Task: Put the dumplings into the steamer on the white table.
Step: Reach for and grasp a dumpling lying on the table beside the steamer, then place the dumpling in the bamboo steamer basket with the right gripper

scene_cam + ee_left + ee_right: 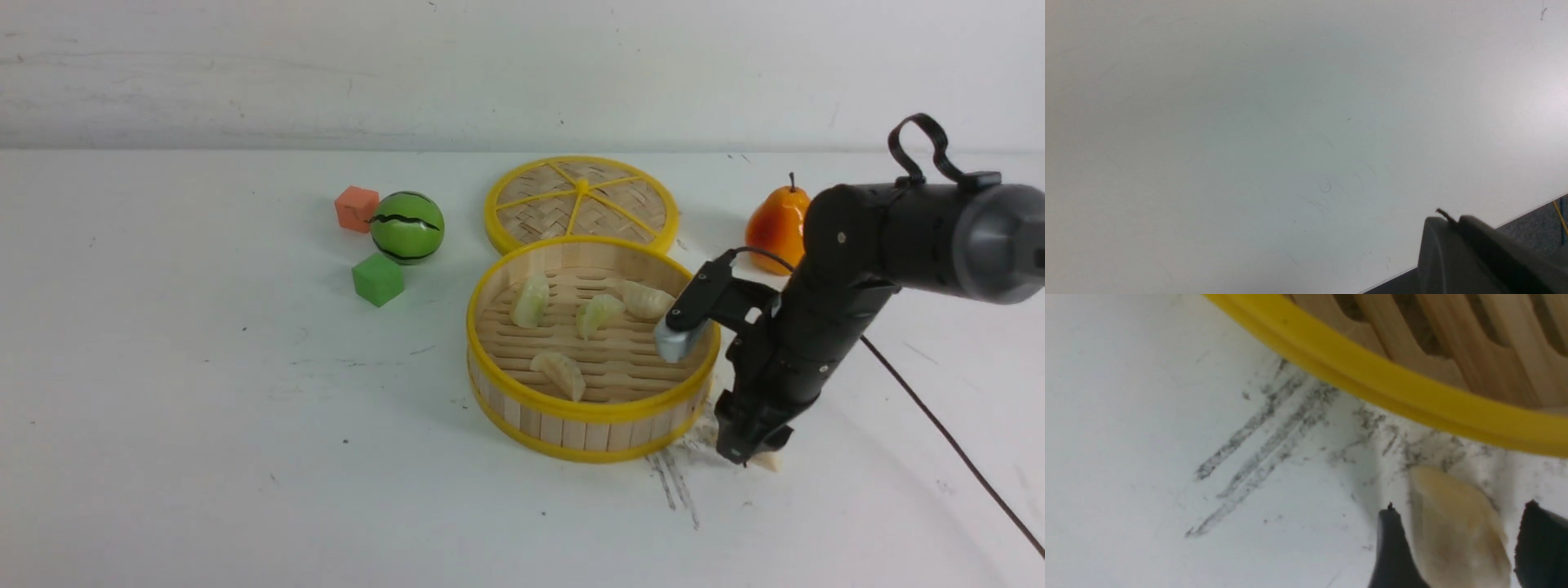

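Note:
The steamer (588, 408), a round bamboo basket with yellow rims, stands mid-table on the white table (204, 408) and holds several pale dumplings (560, 372). One more cream dumpling (767, 462) lies on the table just right of the basket. My right gripper (747, 457) points down over it. In the right wrist view that dumpling (1457, 539) lies between the two dark fingers of the right gripper (1461, 506), with a thin gap on one side, close to the steamer's yellow rim (1392, 388). My left gripper (1449, 218) is shut and empty over bare table.
The woven yellow-rimmed lid (581, 202) lies behind the steamer. An orange pear (775, 224) stands behind my right arm. To the left sit a watermelon ball (406, 226), an orange cube (356, 207) and a green cube (377, 278). Dark scuffs (673, 482) mark the table by the basket.

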